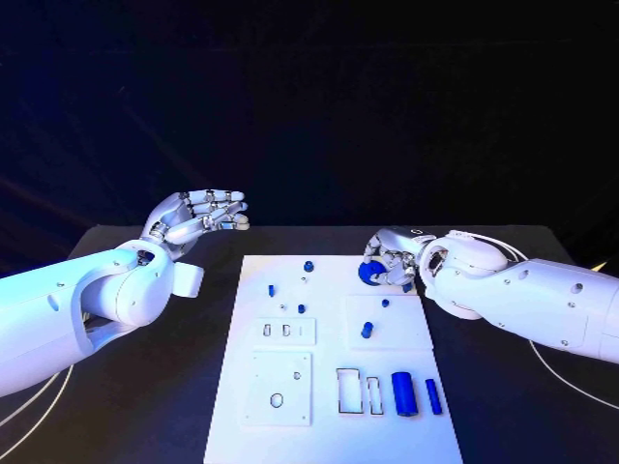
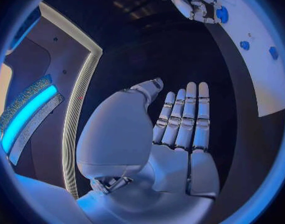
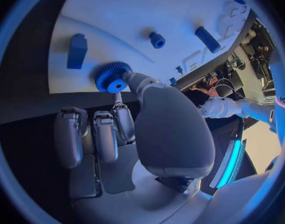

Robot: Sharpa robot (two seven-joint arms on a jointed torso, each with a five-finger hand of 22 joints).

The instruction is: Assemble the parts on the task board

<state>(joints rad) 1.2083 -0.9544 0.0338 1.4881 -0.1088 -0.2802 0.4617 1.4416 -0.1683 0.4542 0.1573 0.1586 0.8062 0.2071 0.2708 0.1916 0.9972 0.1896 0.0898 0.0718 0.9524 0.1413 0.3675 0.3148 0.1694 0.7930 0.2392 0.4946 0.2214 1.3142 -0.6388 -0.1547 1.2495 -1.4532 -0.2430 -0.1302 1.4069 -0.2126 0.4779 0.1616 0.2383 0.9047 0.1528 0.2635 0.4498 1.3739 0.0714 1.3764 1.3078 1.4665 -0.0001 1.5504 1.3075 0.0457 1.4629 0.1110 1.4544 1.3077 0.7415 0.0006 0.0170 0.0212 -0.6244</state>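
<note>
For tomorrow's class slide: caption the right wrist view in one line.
Right hand pinches a blue gear at the task board edge.

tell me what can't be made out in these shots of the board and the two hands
- Head view: the right hand covers part of the blue gear; its seating on the task board cannot be told.
- Right wrist view: the thumb hides only a bit of the gear's rim.
- Head view: the small parts at the far end are too small to identify.

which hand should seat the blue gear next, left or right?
Right. The right hand already pinches the blue gear at the task board. The left hand is raised off the board's left side, holding nothing.
</note>
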